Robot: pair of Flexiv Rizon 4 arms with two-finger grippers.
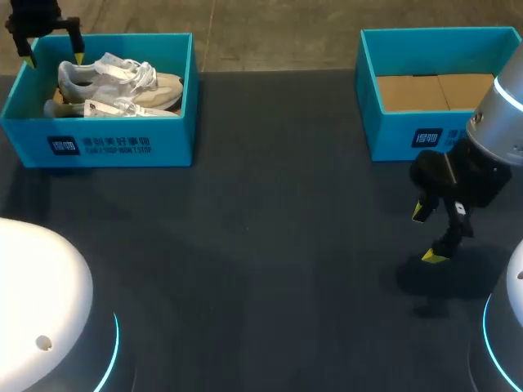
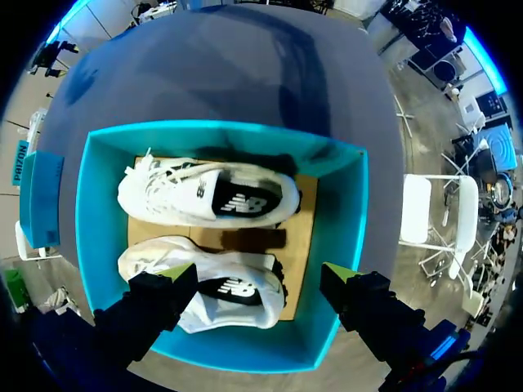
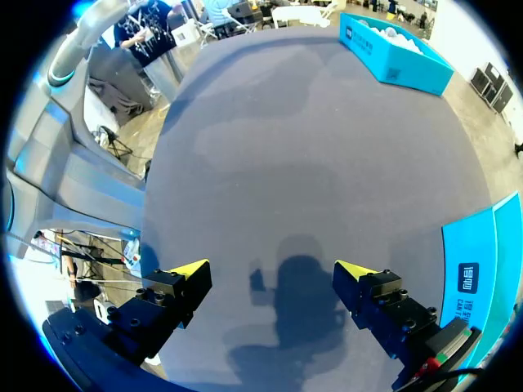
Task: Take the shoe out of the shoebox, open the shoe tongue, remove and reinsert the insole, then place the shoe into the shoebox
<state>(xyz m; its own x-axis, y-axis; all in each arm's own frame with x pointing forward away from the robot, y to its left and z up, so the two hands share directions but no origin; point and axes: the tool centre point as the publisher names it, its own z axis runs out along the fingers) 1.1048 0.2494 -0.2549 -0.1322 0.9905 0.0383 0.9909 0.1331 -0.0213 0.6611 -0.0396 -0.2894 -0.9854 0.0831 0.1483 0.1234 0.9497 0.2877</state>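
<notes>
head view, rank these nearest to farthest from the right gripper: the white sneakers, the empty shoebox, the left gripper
From the right gripper:
1. empty shoebox, just behind it on the right side.
2. white sneakers, inside the other shoebox at the far left.
3. left gripper, over that box's far-left corner, beyond the sneakers.

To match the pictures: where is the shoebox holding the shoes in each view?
Head view: shoebox at the far left, left gripper above it.
Left wrist view: directly under that gripper.
Right wrist view: far ahead across the table.
Shared landmark: the white shoes inside.
</notes>
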